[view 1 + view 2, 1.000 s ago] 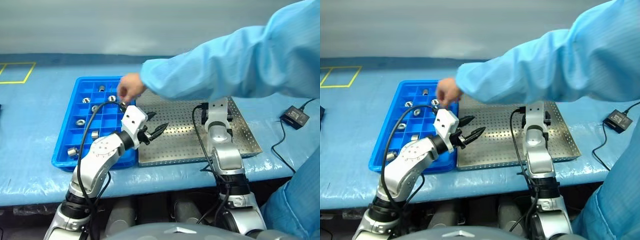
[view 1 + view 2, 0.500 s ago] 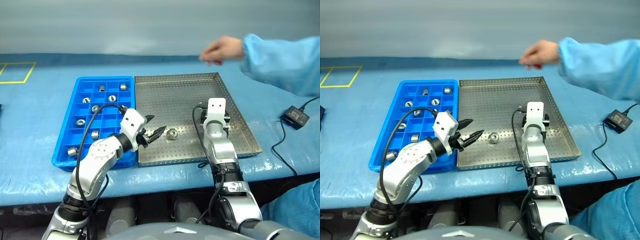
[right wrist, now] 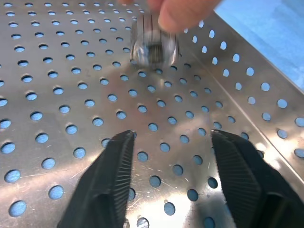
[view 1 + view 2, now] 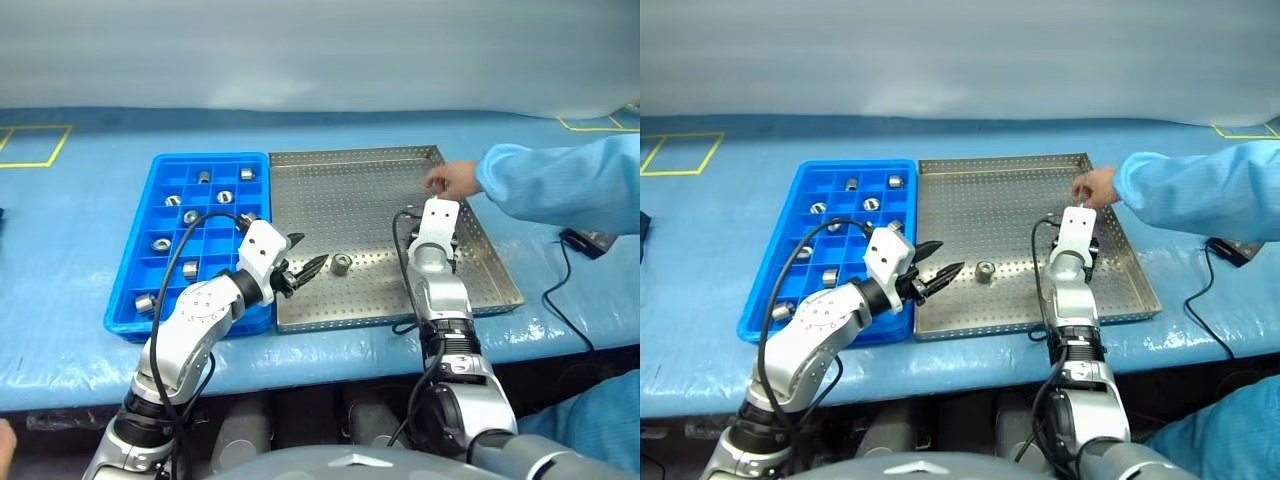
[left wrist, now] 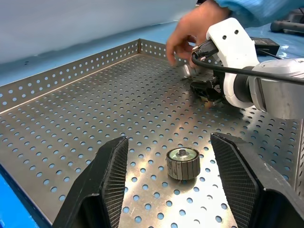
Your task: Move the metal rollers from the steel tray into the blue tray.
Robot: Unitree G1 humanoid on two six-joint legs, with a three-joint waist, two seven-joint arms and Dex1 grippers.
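Note:
One metal roller (image 4: 341, 263) stands on end on the steel tray (image 4: 360, 195), a short way in front of my left gripper (image 4: 312, 250). That gripper is open, and the roller (image 5: 183, 163) sits just beyond its fingertips, untouched. Several more rollers (image 4: 161, 243) lie in compartments of the blue tray (image 4: 160, 165), which adjoins the steel tray on its left. My right gripper (image 3: 173, 137) hovers low over the right part of the steel tray, open and with nothing between its fingers. Just ahead of it a person's hand (image 4: 450, 180) holds another roller (image 3: 154, 47) at the tray floor.
The person's blue sleeve (image 4: 560, 185) reaches in from the right over the tray's right rim. A black power adapter (image 4: 580, 240) with a cable lies on the blue table cover to the right. Yellow floor-tape markings (image 4: 35, 145) show at the far left.
The person's arm left the blue tray, swung away, and now reaches the steel tray's right side with a roller. A roller has appeared by my left gripper. My right gripper sank slightly.

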